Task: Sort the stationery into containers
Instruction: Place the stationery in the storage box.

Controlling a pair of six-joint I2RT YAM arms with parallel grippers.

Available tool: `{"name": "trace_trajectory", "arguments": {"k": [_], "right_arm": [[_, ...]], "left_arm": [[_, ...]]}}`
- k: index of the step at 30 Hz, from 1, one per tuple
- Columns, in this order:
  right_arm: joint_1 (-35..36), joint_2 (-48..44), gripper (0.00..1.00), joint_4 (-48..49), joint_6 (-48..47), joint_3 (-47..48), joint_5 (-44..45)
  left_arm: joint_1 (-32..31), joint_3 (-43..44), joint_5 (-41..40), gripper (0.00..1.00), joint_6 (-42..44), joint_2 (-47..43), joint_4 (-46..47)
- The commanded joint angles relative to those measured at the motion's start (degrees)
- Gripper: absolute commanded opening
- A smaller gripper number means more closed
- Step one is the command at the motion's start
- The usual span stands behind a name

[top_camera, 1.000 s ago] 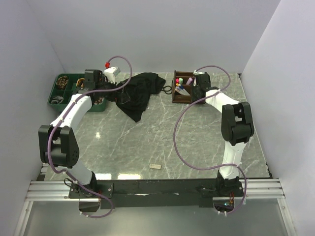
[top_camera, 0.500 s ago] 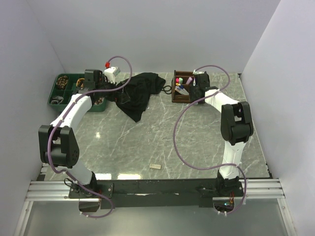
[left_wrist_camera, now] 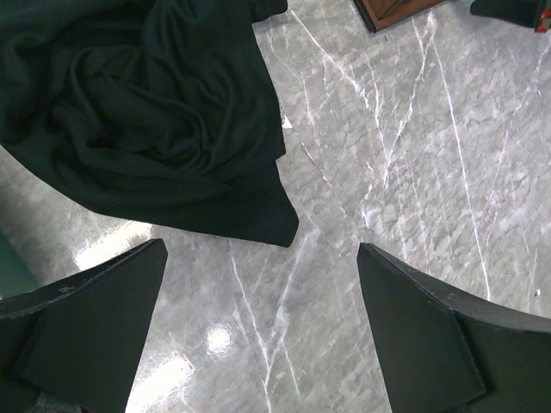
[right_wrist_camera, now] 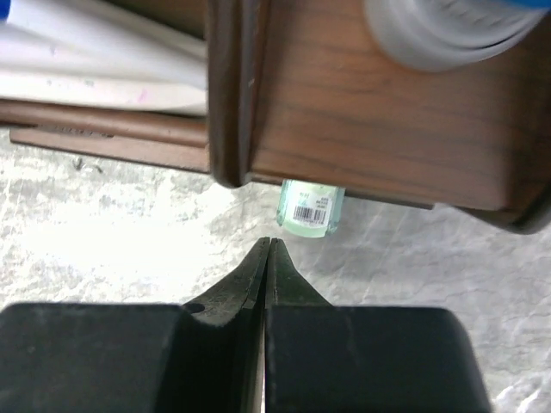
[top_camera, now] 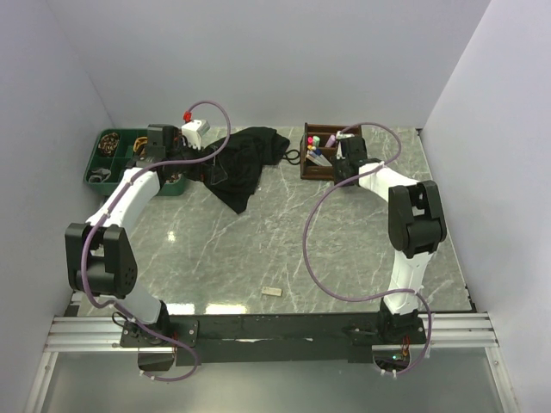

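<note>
Risking shoving the green highlighter (right_wrist_camera: 311,209), lying against the near wall of the organiser (right_wrist_camera: 362,129), further under by nosing in with the right tool (right_wrist_camera: 269,249) pinched together, empty. Holding the left tool (left_wrist_camera: 260,245) spread apart, well left of the organiser.

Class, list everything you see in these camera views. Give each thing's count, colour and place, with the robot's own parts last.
organiser: one, dark brown wood, far side, right of centre
pens and markers: several, pink, green, white and blue, inside the organiser
highlighter: one, pastel green, end showing at the organiser's outer wall, rest hidden
tray: one, dark green, far left, contents unclear
cloth: one, black, crumpled between tray and organiser
eraser: one, grey, near edge, centre
table: one, grey marble
left gripper: one, black, open, beside the cloth
right gripper: one, black, shut, tips pointing at the highlighter
</note>
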Motion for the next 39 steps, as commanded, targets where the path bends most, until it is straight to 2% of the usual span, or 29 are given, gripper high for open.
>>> {"name": "trace_trajectory", "arguments": {"k": [1, 9, 21, 26, 39], "right_arm": [[0.6, -2.8, 0.0, 0.6, -0.1, 0.9, -0.7], [0.5, 0.7, 0.0, -2.1, -0.4, 5.2, 2.6], [0.5, 2.1, 0.0, -6.5, -0.9, 6.9, 1.7], [0.5, 2.9, 0.0, -5.8, -1.4, 7.4, 3.9], [0.5, 9.7, 0.0, -10.3, -2.9, 20.4, 2.8]], "left_arm": [[-0.2, -0.2, 0.6, 0.99, 0.1, -2.7, 1.1], [-0.2, 0.2, 0.4, 0.99, 0.3, -2.3, 0.8], [-0.2, 1.5, 0.4, 0.99, 0.1, -0.7, 1.0], [-0.2, 1.5, 0.6, 0.99, -0.1, -0.4, 1.2], [-0.2, 1.9, 0.4, 0.99, 0.0, 0.1, 0.8]]}}
